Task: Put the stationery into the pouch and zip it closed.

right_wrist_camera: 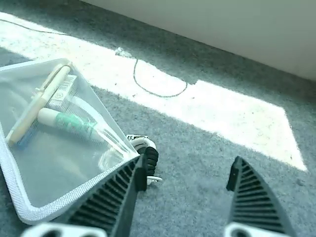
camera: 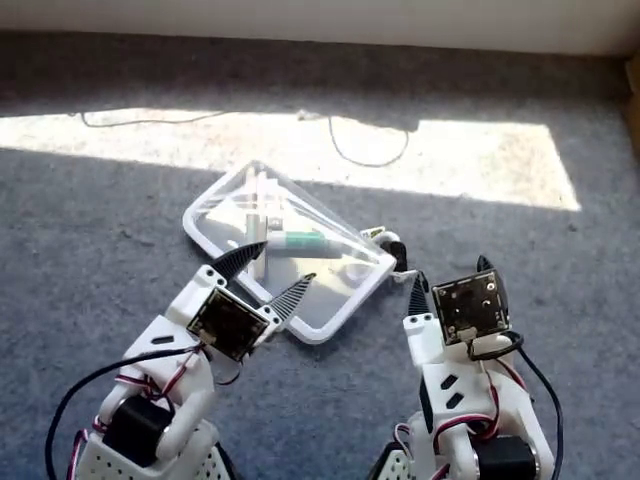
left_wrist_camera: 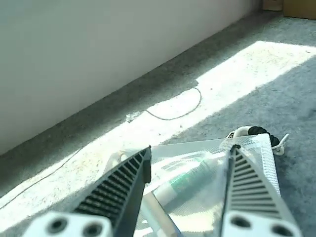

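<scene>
Grey short-pile carpet (camera: pixel 560 300) is the work surface, w/ pale wall (camera: pixel 400 18) along far side. Clear flat plastic pouch w/ white zip-tape border (camera: pixel 335 322) lies flat and diagonal, mid-view, just ahead of both arms. Inside it: white tube w/ green band (camera: pixel 300 240) and cream-coloured pen (right_wrist_camera: pixel 42 98) close beside it, both fully within the border. Black-and-white zip pull (camera: pixel 390 245) sits at the pouch corner nearest the right arm; can't tell if zip is run fully home. Left gripper (camera: pixel 278 268) is spread wide over pouch's near edge, holding nothing; no contact w/ pouch. Right gripper (camera: pixel 450 272) is also spread, nothing between fingers, over carpet just beside the zip-pull corner, apart from it. Thin dark cable (camera: pixel 365 160) loops on sunlit strip (camera: pixel 480 160) beyond pouch's far edge, apart from it. Carpet runs on well past every pouch edge, widest to the sides.
</scene>
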